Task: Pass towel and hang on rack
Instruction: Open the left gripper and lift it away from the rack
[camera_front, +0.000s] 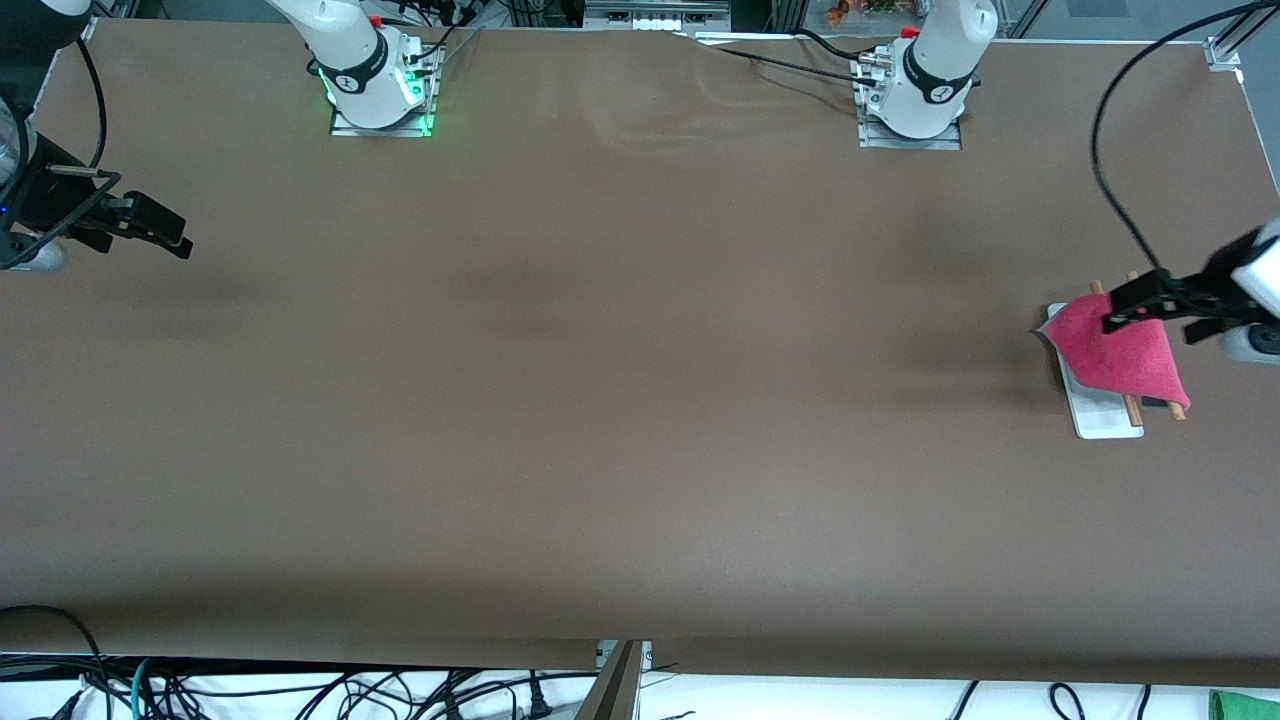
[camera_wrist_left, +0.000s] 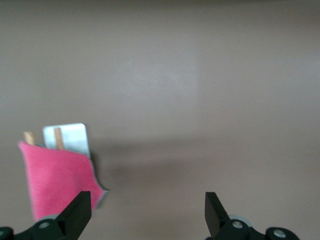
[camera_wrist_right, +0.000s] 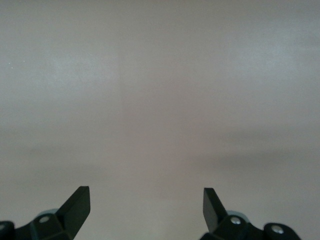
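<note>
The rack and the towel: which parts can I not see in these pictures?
- Rack, front view: the towel covers most of both rods and the crosspiece; only the rod ends and part of the white base show.
- Towel, left wrist view: its lower edge is hidden by one of the left gripper's open fingers.
- Right wrist view: only bare table past the right gripper; neither rack nor towel is in view.
</note>
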